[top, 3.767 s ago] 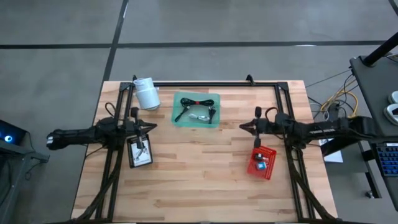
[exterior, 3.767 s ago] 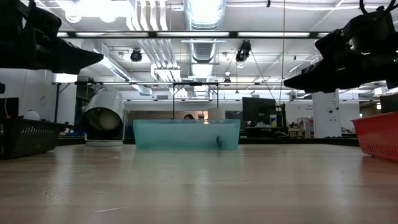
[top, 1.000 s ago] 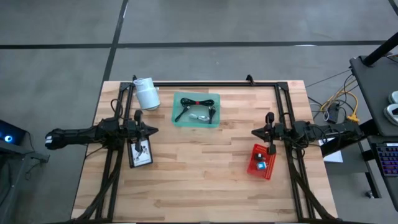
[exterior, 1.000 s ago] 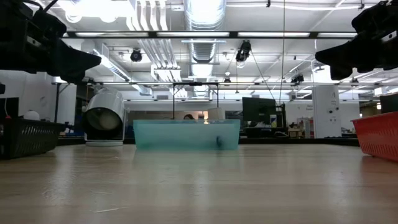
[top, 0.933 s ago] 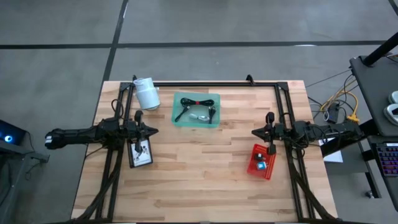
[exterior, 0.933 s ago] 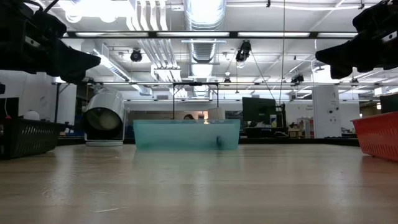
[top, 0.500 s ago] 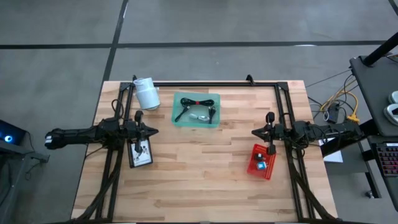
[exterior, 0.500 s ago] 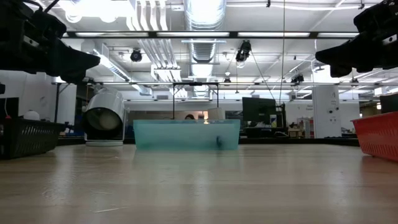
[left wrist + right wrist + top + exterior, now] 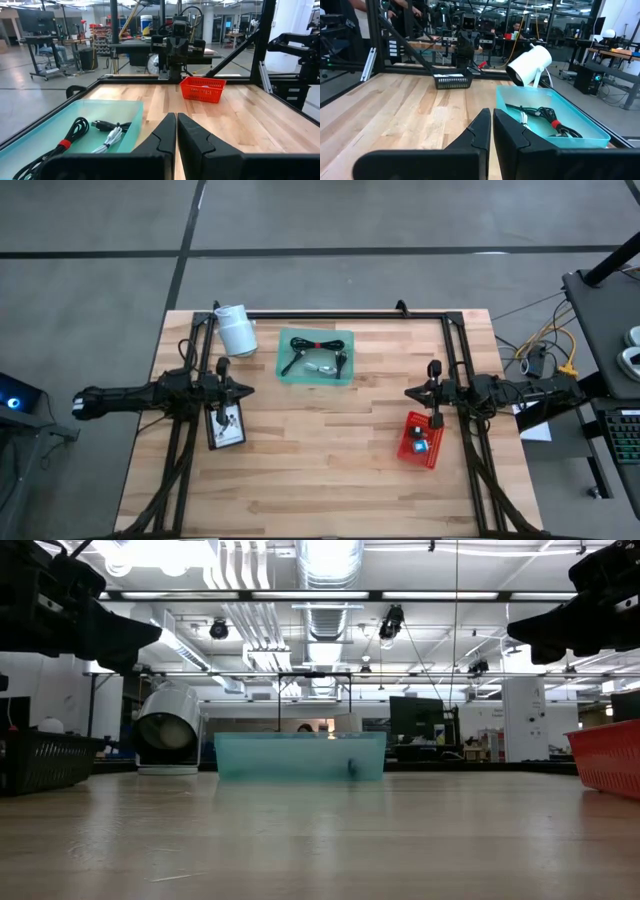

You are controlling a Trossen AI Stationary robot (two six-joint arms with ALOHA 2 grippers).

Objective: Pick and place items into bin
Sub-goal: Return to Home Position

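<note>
A teal bin [image 9: 288, 370] stands at the table's far middle. It holds a coiled black cable with a red tie [image 9: 312, 343], also in the left wrist view [image 9: 65, 142] and the right wrist view [image 9: 547, 122], and a white cable [image 9: 322, 366]. My left gripper [image 9: 247, 389] hovers shut and empty above the table's left side, over the far end of a black basket [image 9: 224, 442]. My right gripper [image 9: 408, 392] hovers shut and empty above the right side, beyond the far end of a red basket [image 9: 406, 448]. The shut fingers show in both wrist views [image 9: 176, 127] [image 9: 490, 122].
A white cylindrical lamp stands at the far left corner, beside the bin. The black basket holds a white sheet and the red basket small blue and white things. A black frame [image 9: 330, 314] runs along the table's far and side edges. Bare wood lies between the arms.
</note>
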